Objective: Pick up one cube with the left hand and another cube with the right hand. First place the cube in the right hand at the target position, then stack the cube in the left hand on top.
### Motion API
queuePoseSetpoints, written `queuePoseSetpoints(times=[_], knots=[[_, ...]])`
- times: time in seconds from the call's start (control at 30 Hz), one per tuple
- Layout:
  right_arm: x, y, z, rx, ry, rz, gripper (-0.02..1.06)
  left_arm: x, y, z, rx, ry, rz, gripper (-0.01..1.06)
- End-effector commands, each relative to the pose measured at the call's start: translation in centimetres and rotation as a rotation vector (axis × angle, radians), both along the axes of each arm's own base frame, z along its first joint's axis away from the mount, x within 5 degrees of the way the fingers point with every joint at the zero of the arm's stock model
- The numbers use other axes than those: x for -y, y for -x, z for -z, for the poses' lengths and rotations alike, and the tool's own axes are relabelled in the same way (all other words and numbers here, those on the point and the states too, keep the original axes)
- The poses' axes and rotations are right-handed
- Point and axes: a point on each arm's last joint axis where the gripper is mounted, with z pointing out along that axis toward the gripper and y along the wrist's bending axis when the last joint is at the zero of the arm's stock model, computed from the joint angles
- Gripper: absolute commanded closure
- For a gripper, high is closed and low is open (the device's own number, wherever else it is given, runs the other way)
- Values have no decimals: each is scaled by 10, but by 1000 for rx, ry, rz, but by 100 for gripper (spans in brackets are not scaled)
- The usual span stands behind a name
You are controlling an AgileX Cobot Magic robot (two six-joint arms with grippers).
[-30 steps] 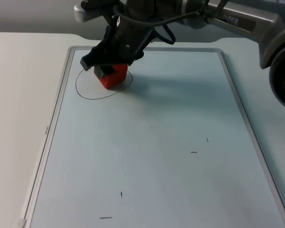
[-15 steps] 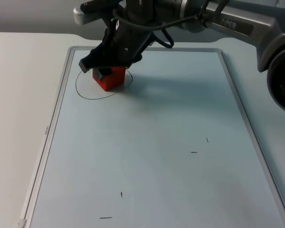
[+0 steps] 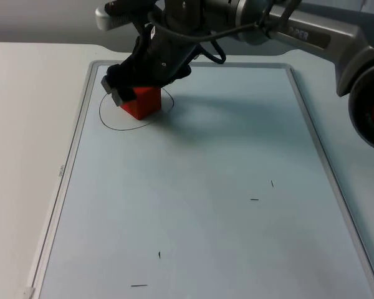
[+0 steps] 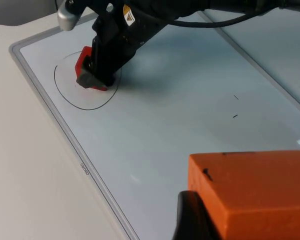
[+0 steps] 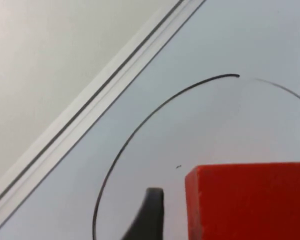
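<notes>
Inside the drawn circle (image 3: 136,111), right gripper (image 3: 126,93) jaws slightly parted around red cube (image 3: 143,103); left gripper (image 4: 200,220) clamping orange cube (image 4: 255,192).

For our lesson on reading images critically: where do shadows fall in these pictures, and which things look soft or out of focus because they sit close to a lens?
Top view: the right gripper and its arm cast a soft shadow on the whiteboard, right of the red cube. Left wrist view: the orange cube looms large, slightly soft-edged. Right wrist view: the red cube and one black fingertip look blurred; the drawn circle reads clearly.
</notes>
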Motion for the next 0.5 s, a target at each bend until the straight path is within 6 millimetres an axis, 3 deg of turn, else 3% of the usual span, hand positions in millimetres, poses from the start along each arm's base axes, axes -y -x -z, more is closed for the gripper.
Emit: queuePoseSetpoints(times=[0.0, 0.07, 0.17, 0.2, 0.23, 0.37, 0.4, 0.47], knots=[[-1, -1, -22, 38, -40, 4, 23, 1, 1, -2, 15, 28, 1, 105], [-1, -1, -32, 50, -48, 4, 23, 1, 1, -2, 15, 28, 1, 105], [2, 4, -77, 95, -83, 3, 23, 0, 1, -2, 13, 26, 1, 105], [5, 7, -100, 116, -98, 2, 23, 1, 1, -2, 15, 27, 1, 105], [5, 7, -100, 116, -98, 2, 23, 1, 1, -2, 15, 27, 1, 105], [25, 46, -221, 200, -171, -90, 23, 2, -1, -5, 48, 53, 2, 105], [25, 46, -221, 200, -171, -90, 23, 2, -1, -5, 48, 53, 2, 105], [39, 72, -272, 254, -189, -159, 23, 5, -5, -6, 66, 66, 2, 105]])
